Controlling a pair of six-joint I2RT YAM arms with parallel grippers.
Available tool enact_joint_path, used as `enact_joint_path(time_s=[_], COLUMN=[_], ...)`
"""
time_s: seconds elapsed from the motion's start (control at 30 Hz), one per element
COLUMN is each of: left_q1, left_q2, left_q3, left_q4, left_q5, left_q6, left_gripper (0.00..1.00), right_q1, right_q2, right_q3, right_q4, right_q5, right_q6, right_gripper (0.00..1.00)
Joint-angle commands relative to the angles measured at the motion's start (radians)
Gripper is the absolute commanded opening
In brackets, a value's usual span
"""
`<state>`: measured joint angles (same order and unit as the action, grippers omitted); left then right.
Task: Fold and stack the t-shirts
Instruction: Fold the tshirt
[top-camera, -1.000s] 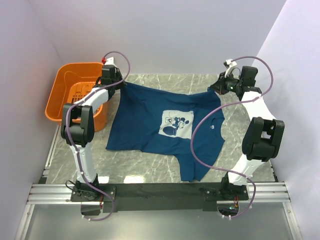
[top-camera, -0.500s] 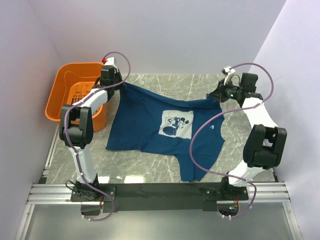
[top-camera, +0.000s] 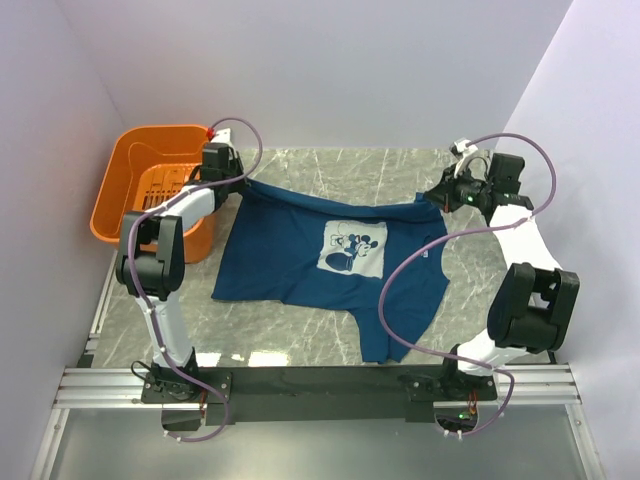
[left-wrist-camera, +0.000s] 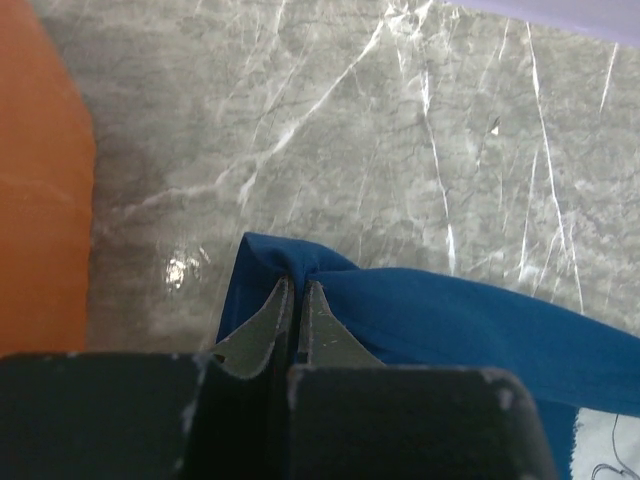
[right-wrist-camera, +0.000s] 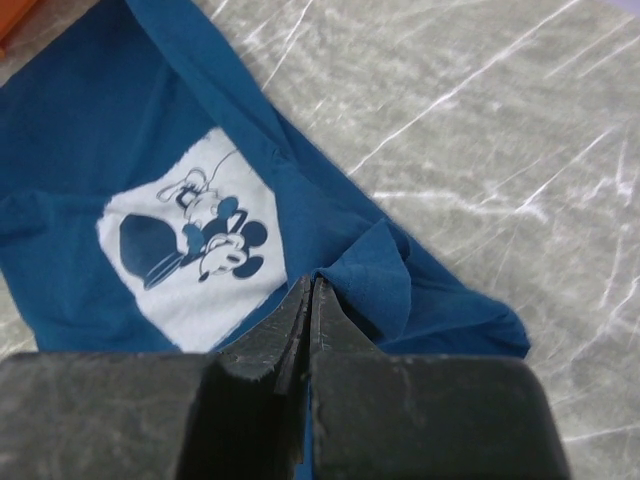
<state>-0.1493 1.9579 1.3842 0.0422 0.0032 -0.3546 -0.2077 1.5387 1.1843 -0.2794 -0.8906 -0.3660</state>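
A navy-blue t-shirt (top-camera: 300, 250) with a white cartoon-mouse print (top-camera: 352, 247) lies spread over the marble table, its far edge lifted and stretched between both arms. My left gripper (top-camera: 237, 180) is shut on the far-left corner of the t-shirt (left-wrist-camera: 420, 315), the cloth pinched between its fingertips (left-wrist-camera: 298, 285). My right gripper (top-camera: 436, 197) is shut on the far-right corner, where a fold of the t-shirt (right-wrist-camera: 375, 275) bunches beside the jaws (right-wrist-camera: 310, 283). The print (right-wrist-camera: 185, 245) shows to the left of the right gripper. A sleeve hangs toward the near edge.
An orange plastic basket (top-camera: 130, 160) stands at the far left, right beside the left arm, its wall (left-wrist-camera: 40, 200) filling the left of the left wrist view. Lilac walls close in the table on three sides. A metal rail (top-camera: 320, 385) runs along the near edge.
Both grippers have moved a little toward the near edge, and the shirt's far edge is still stretched between them. Both stay shut on the cloth.
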Motion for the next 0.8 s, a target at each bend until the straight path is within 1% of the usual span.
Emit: enact_joint_path(time_s=[0.0,0.23,0.53,0.77], left_q1=[0.005,0.005,0.002,0.001], left_q2=[-0.08,-0.093,-0.05,-0.03], left_q3=[-0.03,-0.037,0.015,0.042], left_q4=[0.048,0.045,0.042,0.035], left_q5=[0.0,-0.04,-0.025,-0.023], left_q6=[0.028,0.046,0.071,0.092], left_gripper=[0.0,0.0,0.01,0.01], right_q1=[-0.013,-0.015,-0.039,-0.045], right_q2=[-0.054,-0.083,-0.117,-0.121], right_q3=[-0.028,-0.063,-0.084,-0.11], right_q4=[-0.009,-0.021,-0.02,-0.04], right_q5=[-0.033,-0.041,-0.054,-0.053], right_q6=[-0.027,-0.039,-0.027,-0.05], right_gripper=[0.0,0.0,0.0,0.0])
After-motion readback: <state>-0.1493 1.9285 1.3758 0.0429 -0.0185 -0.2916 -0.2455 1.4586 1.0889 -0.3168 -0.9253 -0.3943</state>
